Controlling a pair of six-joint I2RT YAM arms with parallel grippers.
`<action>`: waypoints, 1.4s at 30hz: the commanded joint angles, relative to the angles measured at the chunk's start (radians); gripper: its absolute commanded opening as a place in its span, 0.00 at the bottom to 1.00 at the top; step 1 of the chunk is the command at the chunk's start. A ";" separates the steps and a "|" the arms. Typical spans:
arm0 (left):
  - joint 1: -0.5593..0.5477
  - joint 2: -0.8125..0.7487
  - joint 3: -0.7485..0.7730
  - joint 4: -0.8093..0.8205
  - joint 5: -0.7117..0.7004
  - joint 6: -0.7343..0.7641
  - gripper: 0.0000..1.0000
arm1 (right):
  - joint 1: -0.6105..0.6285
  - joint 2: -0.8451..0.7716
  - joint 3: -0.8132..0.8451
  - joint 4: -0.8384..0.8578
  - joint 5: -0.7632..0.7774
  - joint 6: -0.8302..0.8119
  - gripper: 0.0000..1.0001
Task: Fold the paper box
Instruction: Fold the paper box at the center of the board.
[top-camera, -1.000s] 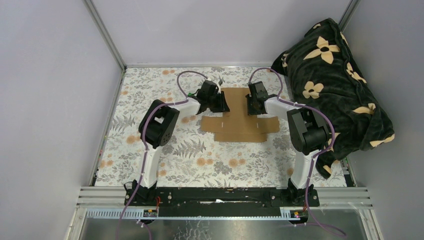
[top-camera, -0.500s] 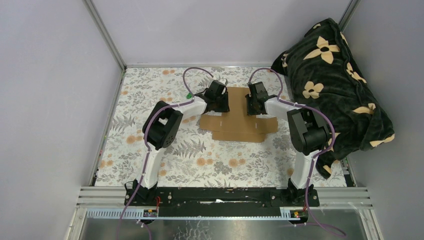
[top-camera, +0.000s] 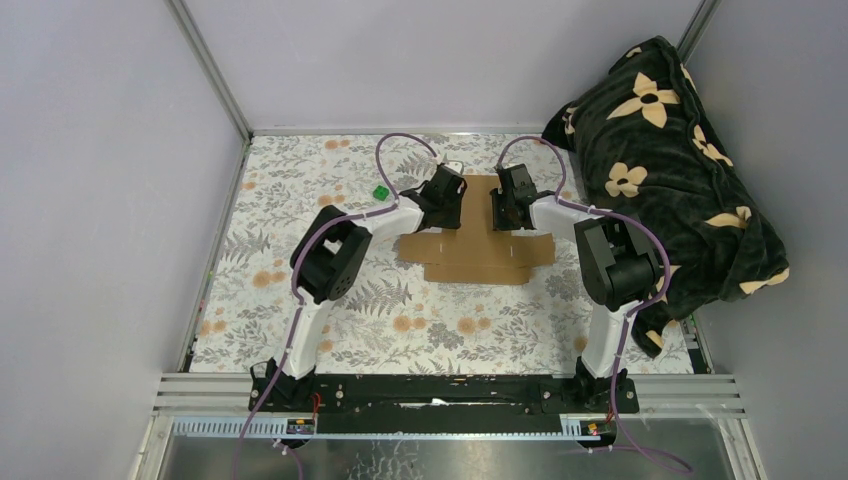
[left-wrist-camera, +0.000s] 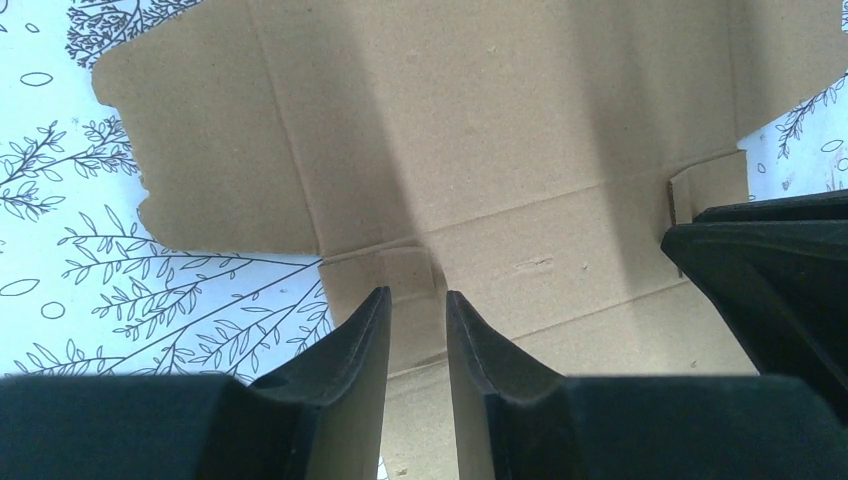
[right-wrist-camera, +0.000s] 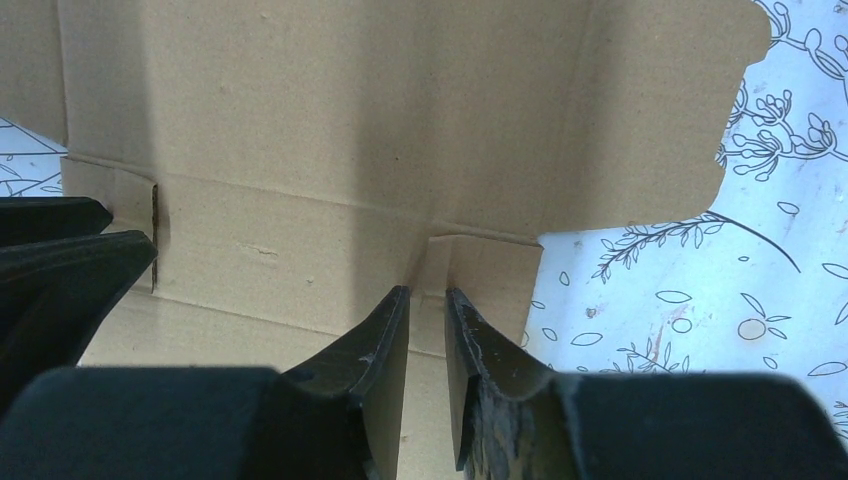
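Note:
The paper box (top-camera: 478, 255) is a flat brown die-cut sheet lying on the floral table cover. In the left wrist view its creases and flaps (left-wrist-camera: 480, 130) fill the frame. My left gripper (top-camera: 449, 212) is low over the sheet's left side, its jaws (left-wrist-camera: 417, 292) a narrow gap apart above a small tab, with nothing between them. My right gripper (top-camera: 506, 220) mirrors it on the right side, its jaws (right-wrist-camera: 427, 290) also slightly apart over a crease corner and empty. Each wrist view shows the other gripper at its edge. I cannot tell whether the fingertips touch the cardboard.
A tiny green cube (top-camera: 380, 192) sits on the cover left of the left gripper. A dark flowered blanket (top-camera: 670, 170) is heaped along the right side. Grey walls close in the back and both sides.
My left gripper has turned but shifted only slightly over the sheet, uncovering more of the green cube. The right gripper has barely moved.

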 joint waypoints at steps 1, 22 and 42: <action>-0.011 0.037 -0.018 -0.137 -0.040 0.027 0.35 | 0.027 0.086 -0.076 -0.194 -0.094 0.031 0.27; -0.064 -0.025 -0.061 -0.127 -0.080 0.090 0.36 | 0.027 0.094 -0.068 -0.200 -0.096 0.031 0.27; -0.074 -0.095 -0.135 -0.039 -0.035 0.109 0.25 | 0.027 0.095 -0.069 -0.201 -0.096 0.033 0.27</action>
